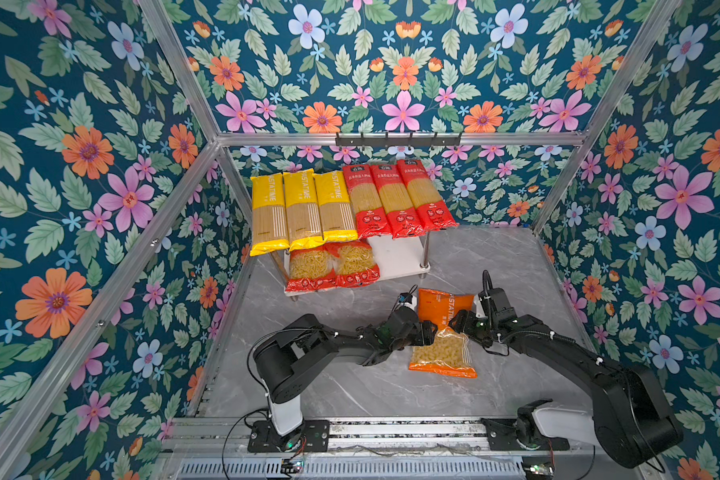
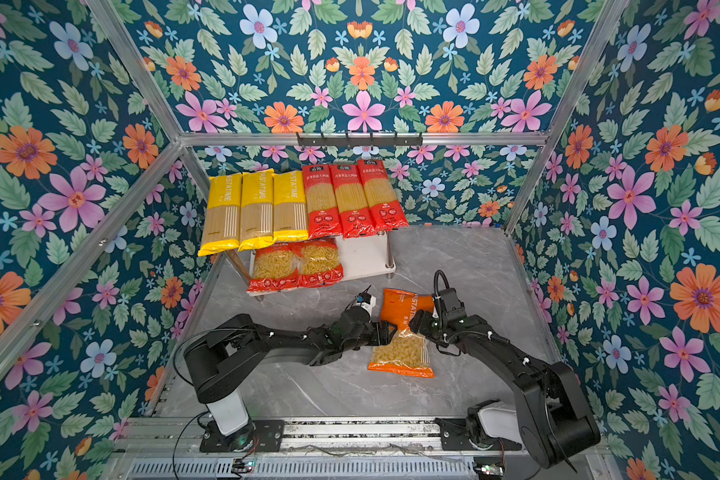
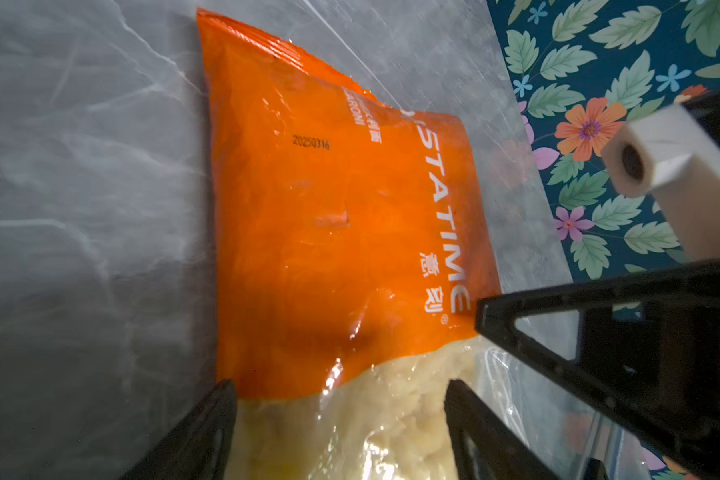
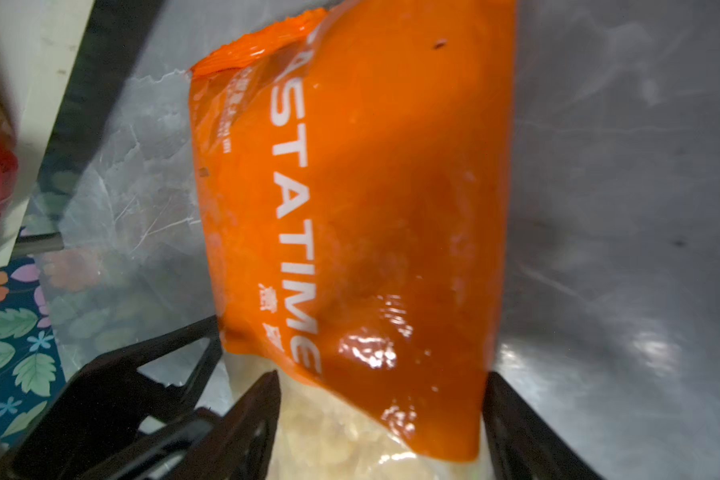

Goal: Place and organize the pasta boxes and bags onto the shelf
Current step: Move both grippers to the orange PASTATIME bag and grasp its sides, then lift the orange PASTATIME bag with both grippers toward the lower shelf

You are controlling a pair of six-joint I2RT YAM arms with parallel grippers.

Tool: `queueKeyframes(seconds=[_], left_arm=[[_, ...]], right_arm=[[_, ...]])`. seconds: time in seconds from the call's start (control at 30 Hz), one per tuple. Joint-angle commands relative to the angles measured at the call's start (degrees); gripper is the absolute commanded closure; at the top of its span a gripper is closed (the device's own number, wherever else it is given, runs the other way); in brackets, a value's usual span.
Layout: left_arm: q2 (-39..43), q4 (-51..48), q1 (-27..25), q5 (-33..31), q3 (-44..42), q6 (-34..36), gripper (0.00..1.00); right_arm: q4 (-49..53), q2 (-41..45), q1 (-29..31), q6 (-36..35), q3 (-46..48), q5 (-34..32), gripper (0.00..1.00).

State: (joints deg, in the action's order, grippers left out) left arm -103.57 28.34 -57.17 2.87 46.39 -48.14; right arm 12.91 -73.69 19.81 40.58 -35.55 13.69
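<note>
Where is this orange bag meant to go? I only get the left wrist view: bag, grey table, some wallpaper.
Observer: Onto the shelf, which stands beyond the orange bag, near the back wall.
Operator: Is anything on it yet?
Observer: Its top board carries three yellow spaghetti packs and three red spaghetti packs, side by side.
Operator: And underneath?
Observer: Two short red packs lie on the left part of the lower board; its right part shows bare white.

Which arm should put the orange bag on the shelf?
Probably left: the left gripper and right gripper are both open at the orange bag, but the shelf's bare lower board lies on the left gripper's side.
</note>
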Motion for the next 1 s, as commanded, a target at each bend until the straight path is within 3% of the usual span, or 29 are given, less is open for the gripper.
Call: queueKeyframes(seconds=[0.0,0.1,0.2,0.37,0.5,0.77,0.97], left_arm=[[-1.81,5.35,0.04,4.69,0.71,-2.09,0.21],[-2.16,8.21,0.04,6.85,0.56,-3.82,0.25],[-0.11,10.43,0.12,6.56,-1.62,-4.6,0.27],[2.71,5.0,0.63,4.49,-4.74,-2.99,0.27],[3.71,2.6,0.83,2.52,-7.42,-2.98,0.27],[0.3,5.35,0.39,4.18,-6.39,-2.52,0.34],[-1.45,6.29,0.39,5.03,-5.94,-2.07,0.46]], right_arm=[[-5.46,-1.92,2.04,2.3,-0.95,4.11,0.25],[-8.19,-3.99,2.26,2.79,-1.77,11.74,0.26],[-7.69,-3.17,-0.05,2.14,-0.99,14.23,0.26],[5.99,0.68,-2.55,-5.56,-2.15,4.93,0.26],[9.77,1.09,-2.54,-8.22,-1.57,0.03,0.27],[3.3,-1.72,-1.12,-10.57,-0.97,2.49,0.38],[1.01,-3.24,-0.97,-13.11,-0.29,3.66,0.58]])
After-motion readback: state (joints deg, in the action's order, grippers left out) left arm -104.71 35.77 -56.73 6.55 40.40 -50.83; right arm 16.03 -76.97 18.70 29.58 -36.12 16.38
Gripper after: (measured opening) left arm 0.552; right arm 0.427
